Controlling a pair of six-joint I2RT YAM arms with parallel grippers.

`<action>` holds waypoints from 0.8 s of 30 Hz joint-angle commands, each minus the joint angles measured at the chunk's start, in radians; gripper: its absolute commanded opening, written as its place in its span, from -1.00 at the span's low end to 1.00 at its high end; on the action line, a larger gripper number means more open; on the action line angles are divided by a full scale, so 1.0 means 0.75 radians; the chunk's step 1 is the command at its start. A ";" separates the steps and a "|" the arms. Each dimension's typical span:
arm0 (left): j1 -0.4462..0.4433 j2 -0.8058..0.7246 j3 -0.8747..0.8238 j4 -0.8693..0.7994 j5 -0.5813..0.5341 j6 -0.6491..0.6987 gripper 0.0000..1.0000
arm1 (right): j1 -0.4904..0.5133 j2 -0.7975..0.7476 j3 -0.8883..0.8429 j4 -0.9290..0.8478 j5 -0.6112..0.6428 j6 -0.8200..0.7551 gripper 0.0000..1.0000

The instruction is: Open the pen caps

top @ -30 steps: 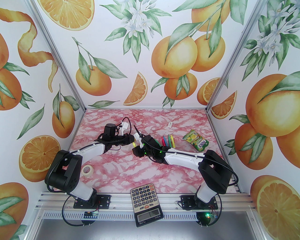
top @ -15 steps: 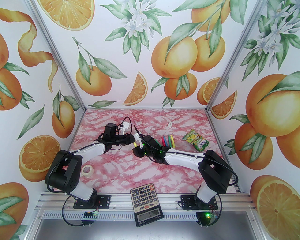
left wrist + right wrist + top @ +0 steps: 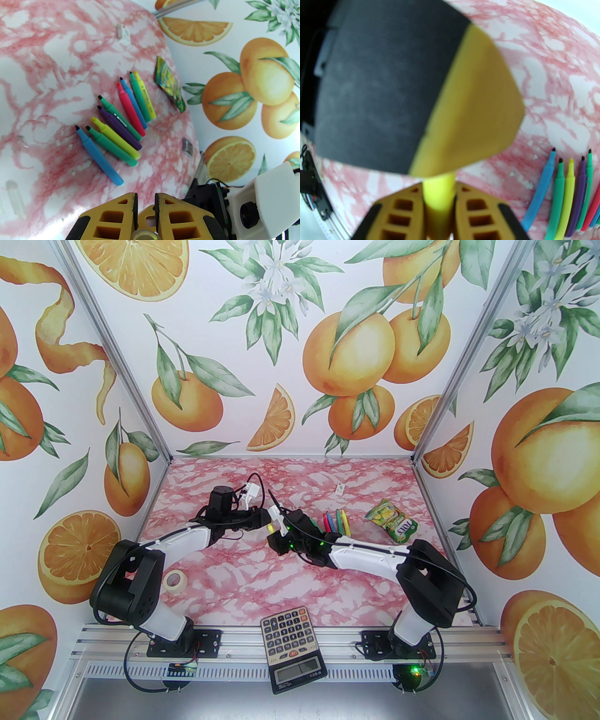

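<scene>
Pen caps: the one now in hand belongs to the yellow pen [image 3: 438,199], though the cap itself cannot be picked out because both ends of the pen are covered. The right pincer [image 3: 439,185] is closed on the barrel, with yellow plastic showing between its pads. Straight ahead of it the pen runs into the left pincer [image 3: 145,195], whose jaws are drawn almost together on the other end. The two pincers sit nose to nose above the table [image 3: 35,58], with very little pen bare between them.

The step, as I judge it, is the pull-apart. To do it well:
- Keep both grips firm, since a slipping pad wastes the pull.
- Draw the pincers apart straight along the barrel. Pulling at an angle would bend the thin pen or jam the cap.
- Keep the stroke short and steady, because the cap may let go suddenly.
- Neither pincer should straddle the seam, or the squeeze will lock cap to barrel. Whether one does cannot be told here.

The loose pens [image 3: 112,131] lie in a row ahead of the left pincer and to the right of the right one, tips bare. The separating pincers should stay clear of them.
</scene>
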 commanded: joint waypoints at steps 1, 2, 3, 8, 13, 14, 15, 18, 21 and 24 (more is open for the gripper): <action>-0.001 -0.010 0.064 0.012 -0.017 0.014 -1.00 | 0.006 -0.044 -0.039 -0.009 -0.024 -0.045 -0.71; 0.003 -0.014 0.065 0.013 -0.026 0.010 -1.00 | 0.005 -0.048 -0.045 -0.018 -0.024 -0.051 -0.73; 0.006 -0.020 0.064 0.017 -0.039 0.003 -1.00 | 0.005 -0.056 -0.053 -0.028 -0.021 -0.057 -0.74; 0.037 -0.034 0.057 0.061 -0.074 -0.034 -1.00 | 0.005 -0.089 -0.098 -0.060 -0.006 -0.084 -0.77; 0.065 -0.036 0.059 0.085 -0.086 -0.071 -1.00 | 0.007 -0.114 -0.133 -0.068 -0.002 -0.102 -0.79; 0.069 -0.038 0.058 0.090 -0.092 -0.079 -1.00 | 0.007 -0.118 -0.139 -0.070 0.000 -0.105 -0.80; 0.078 -0.041 0.056 0.096 -0.096 -0.089 -1.00 | 0.007 -0.122 -0.145 -0.070 0.002 -0.108 -0.80; 0.096 -0.048 0.049 0.106 -0.110 -0.113 -1.00 | 0.008 -0.132 -0.158 -0.069 0.008 -0.117 -0.81; 0.113 -0.053 0.042 0.104 -0.124 -0.125 -1.00 | 0.007 -0.140 -0.169 -0.070 0.010 -0.123 -0.81; 0.127 -0.062 0.037 0.096 -0.135 -0.134 -1.00 | 0.008 -0.149 -0.184 -0.065 0.016 -0.124 -0.84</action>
